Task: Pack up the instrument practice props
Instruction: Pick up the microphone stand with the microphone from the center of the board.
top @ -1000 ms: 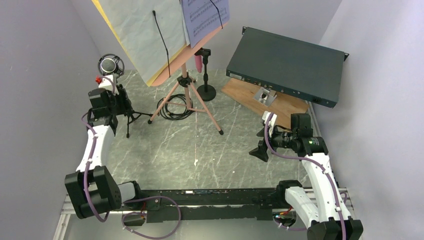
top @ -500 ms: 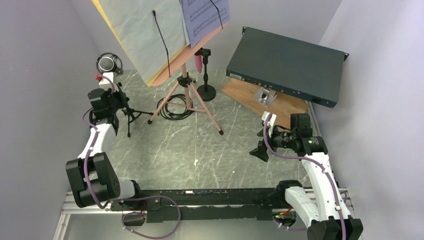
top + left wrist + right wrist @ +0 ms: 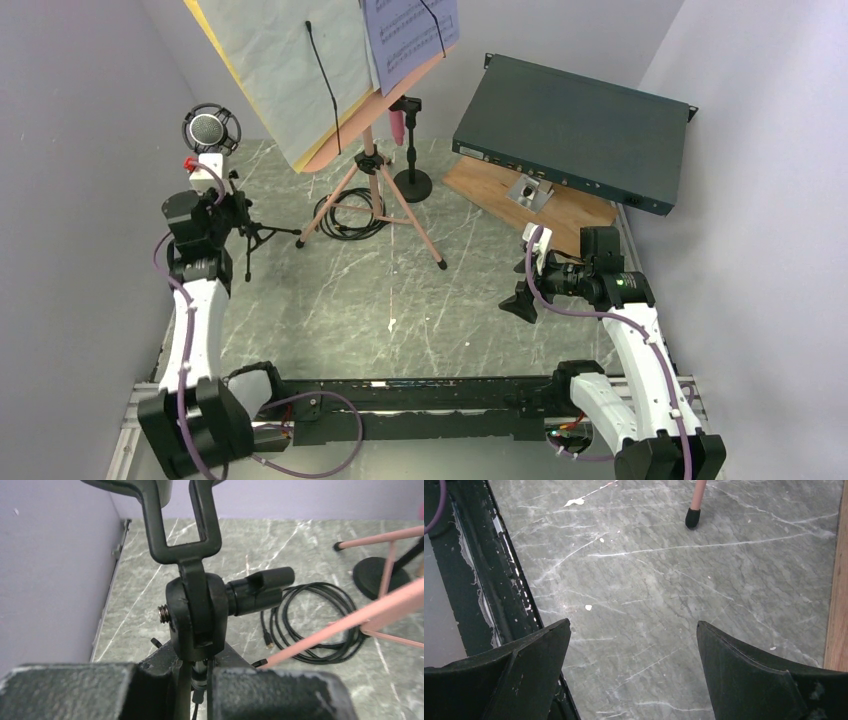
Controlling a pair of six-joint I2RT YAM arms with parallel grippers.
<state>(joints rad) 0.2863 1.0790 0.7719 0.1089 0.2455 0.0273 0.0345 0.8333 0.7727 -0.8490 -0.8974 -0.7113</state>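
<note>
The left fingers [image 3: 240, 692] were closed narrow on the thin stem of the black mic holder [image 3: 196, 605], near the left edge of the worktop [image 3: 400, 300]. Its long axis stood upright, rising straight above them to the silver-grey microphone [image 3: 211, 128]. The right fingers [image 3: 524, 665] were wide, holding nothing, well apart from it.

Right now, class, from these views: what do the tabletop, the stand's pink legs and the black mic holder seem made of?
Tabletop: grey-green stone look, white veins; possibly laminate. Pink legs: thin straight tubes, likely painted metal, with a black rubbery foot cap. Mic holder: matt black, plastic or coated metal; bare shiny screw thread.
</note>
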